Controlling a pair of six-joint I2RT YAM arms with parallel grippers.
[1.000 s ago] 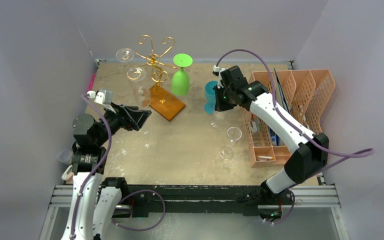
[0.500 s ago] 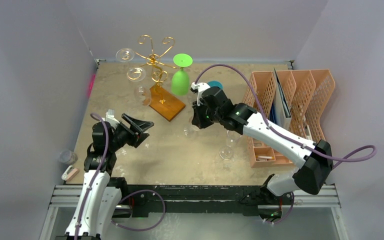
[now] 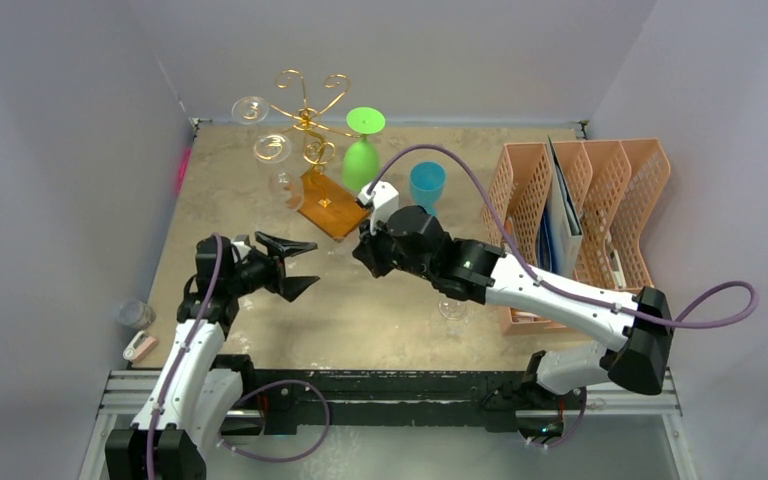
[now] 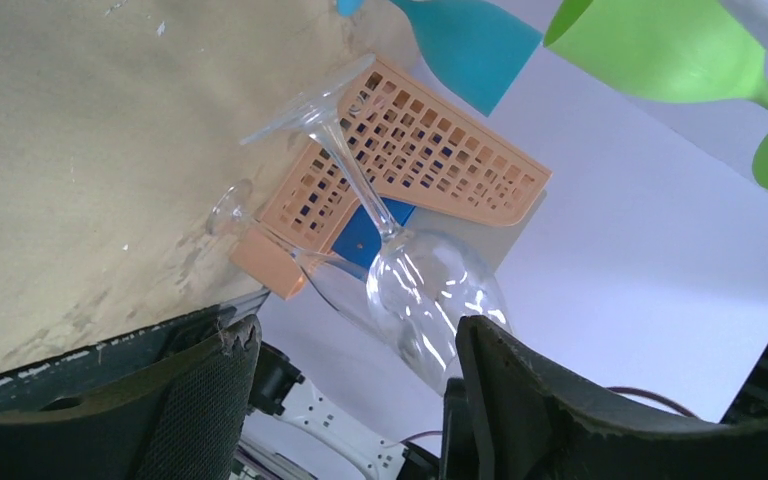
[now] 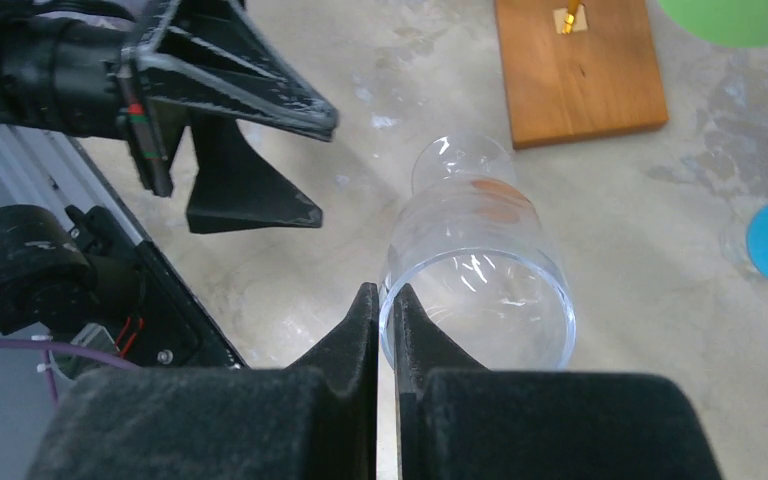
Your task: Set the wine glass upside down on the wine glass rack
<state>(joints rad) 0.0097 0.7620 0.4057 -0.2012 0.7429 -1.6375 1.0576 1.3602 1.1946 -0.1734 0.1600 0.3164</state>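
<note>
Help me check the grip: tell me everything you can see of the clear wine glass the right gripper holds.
The clear wine glass is transparent and empty, with a rounded bowl, thin stem and flat round foot, no damage visible. The right gripper is shut on its rim, one finger inside, one outside. It hangs tilted, foot away from that gripper, seemingly off the table. The open left gripper faces it without touching.
</note>
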